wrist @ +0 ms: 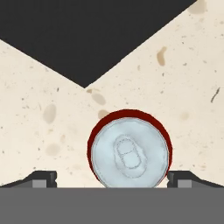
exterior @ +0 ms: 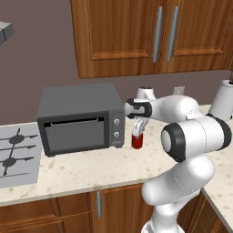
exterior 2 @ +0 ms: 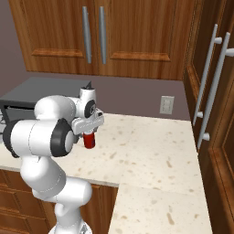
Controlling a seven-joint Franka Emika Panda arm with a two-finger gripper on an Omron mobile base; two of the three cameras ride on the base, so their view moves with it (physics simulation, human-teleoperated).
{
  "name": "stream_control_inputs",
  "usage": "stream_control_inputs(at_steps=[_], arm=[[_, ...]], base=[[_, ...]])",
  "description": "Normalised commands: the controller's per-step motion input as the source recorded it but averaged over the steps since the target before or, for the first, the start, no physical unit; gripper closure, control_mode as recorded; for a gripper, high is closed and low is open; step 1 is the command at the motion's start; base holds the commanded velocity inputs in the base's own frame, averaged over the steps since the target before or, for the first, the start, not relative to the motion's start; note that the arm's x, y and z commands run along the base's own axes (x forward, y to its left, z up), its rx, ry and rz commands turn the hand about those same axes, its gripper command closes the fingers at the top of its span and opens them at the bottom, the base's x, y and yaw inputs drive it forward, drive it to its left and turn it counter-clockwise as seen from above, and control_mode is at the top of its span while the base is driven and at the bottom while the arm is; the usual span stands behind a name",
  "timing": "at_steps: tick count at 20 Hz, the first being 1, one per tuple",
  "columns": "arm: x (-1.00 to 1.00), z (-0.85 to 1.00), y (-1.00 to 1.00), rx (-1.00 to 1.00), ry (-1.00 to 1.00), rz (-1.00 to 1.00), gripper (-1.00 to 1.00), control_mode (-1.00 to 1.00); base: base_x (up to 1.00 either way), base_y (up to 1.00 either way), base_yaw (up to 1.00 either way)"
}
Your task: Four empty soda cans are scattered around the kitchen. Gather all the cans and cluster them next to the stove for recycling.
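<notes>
While the white arm reaches out over the speckled cream stone worktop (exterior: 82, 168) in the left base view, its claw (exterior: 138, 129) hangs directly above a small red cylindrical soda can with a silvery top (exterior: 137, 140), which stands upright just beside the right front corner of the dark grey boxy toaster oven (exterior: 79, 119). That closeness is the main risk as I judge it: if the fingers come down off-centre, one could nudge the can over or scrape the oven's side. The flat silver-grey gas stove with black grates (exterior: 17, 154) lies well apart, at the far left beyond the oven, so a weak grip could drop the can during the long carry.

From the right base view, the claw (exterior 2: 90, 129) sits over the can (exterior 2: 89, 140), which rests on the worktop (exterior 2: 151, 151); whether the fingers touch it cannot be told.

Looking along the hand, the can (wrist: 129, 151) shows its silvery lid between the two dark fingertips (wrist: 43, 178), which stand spread wide, one on each side, the right one right at the can's edge. Nothing is held. The can sits low, near the fingers' line, so I would expect a descent that drifts to clip its rim.
</notes>
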Motion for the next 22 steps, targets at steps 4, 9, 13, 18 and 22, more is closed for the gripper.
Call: stream_control_inputs(at_steps=[4,9,13,18,22], arm=[[0.14,0.00,0.00,0.00,0.00,0.00,-1.00,-1.00],[0.05,0.02,0.00,0.00,0.00,0.00,-1.00,-1.00],[0.00,-0.01,0.00,0.00,0.00,0.02,-1.00,-1.00],[0.00,-0.09,0.00,0.00,0.00,0.03,-1.00,-1.00],[0.00,-0.15,0.01,0.00,0.00,0.03,-1.00,-1.00]], base=[[0.00,0.00,0.00],[0.00,0.00,0.00],[0.00,0.00,0.00],[0.00,0.00,0.00],[0.00,0.00,0.00]])
